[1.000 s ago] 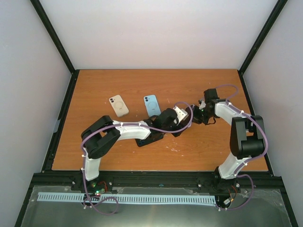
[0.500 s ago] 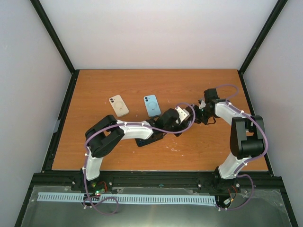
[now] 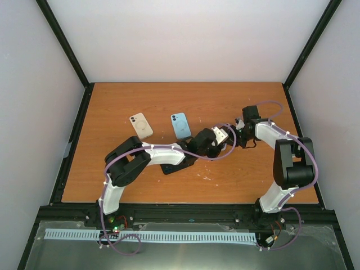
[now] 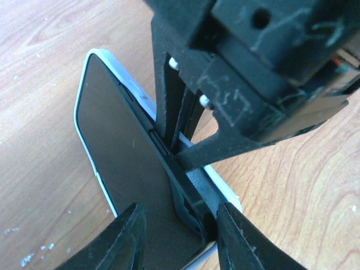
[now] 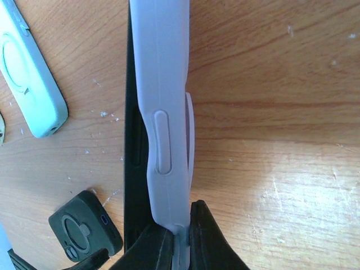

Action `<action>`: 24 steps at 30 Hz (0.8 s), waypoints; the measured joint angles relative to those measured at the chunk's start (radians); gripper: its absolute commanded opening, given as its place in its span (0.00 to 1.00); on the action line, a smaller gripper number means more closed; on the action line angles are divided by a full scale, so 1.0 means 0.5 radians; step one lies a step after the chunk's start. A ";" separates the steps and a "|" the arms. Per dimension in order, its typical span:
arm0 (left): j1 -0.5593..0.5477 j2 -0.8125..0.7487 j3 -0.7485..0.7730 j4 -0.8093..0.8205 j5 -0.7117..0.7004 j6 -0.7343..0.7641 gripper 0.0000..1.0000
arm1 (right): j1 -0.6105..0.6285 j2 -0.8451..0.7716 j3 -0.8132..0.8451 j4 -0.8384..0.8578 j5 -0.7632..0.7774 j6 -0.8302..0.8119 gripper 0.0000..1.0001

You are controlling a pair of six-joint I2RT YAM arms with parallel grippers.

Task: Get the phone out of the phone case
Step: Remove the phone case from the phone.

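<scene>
The phone (image 4: 124, 163) has a dark screen and sits in a pale lavender-white phone case (image 5: 163, 84). Both are held on edge above the table's middle (image 3: 217, 135). My right gripper (image 5: 181, 236) is shut on the case's long side rim. In the right wrist view the black phone (image 5: 135, 140) stands slightly away from the case wall. My left gripper (image 4: 179, 225) reaches in from the left and straddles the phone's lower corner. Its right finger (image 4: 236, 236) rests against the phone's black edge where that edge has lifted out of the case (image 4: 222, 188). Its left finger (image 4: 126, 239) hangs in front of the screen, and the jaws are apart.
A beige case (image 3: 140, 125) and a light blue case (image 3: 180, 125) lie flat on the orange table behind the arms. A black case (image 3: 171, 167) lies partly under the left arm. The right wrist view shows the blue case (image 5: 28, 79) and the black case (image 5: 84, 228) beside the held phone.
My left gripper has moved right toward the right gripper and onto the phone, and its jaws have narrowed. The right arm has stayed still with its grip on the case.
</scene>
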 measured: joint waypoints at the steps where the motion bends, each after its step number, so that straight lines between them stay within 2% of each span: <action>1: -0.005 0.006 0.010 -0.004 -0.018 0.027 0.36 | 0.000 0.000 0.000 0.007 -0.003 0.000 0.03; 6: -0.046 0.030 0.024 0.005 -0.159 0.185 0.41 | 0.000 0.000 -0.008 0.014 -0.023 0.001 0.03; 20: -0.159 0.053 -0.102 0.314 -0.594 0.642 0.38 | -0.002 0.000 -0.030 0.047 -0.103 0.017 0.03; 24: -0.166 0.063 -0.146 0.406 -0.642 0.719 0.36 | -0.002 0.000 -0.044 0.070 -0.130 0.032 0.03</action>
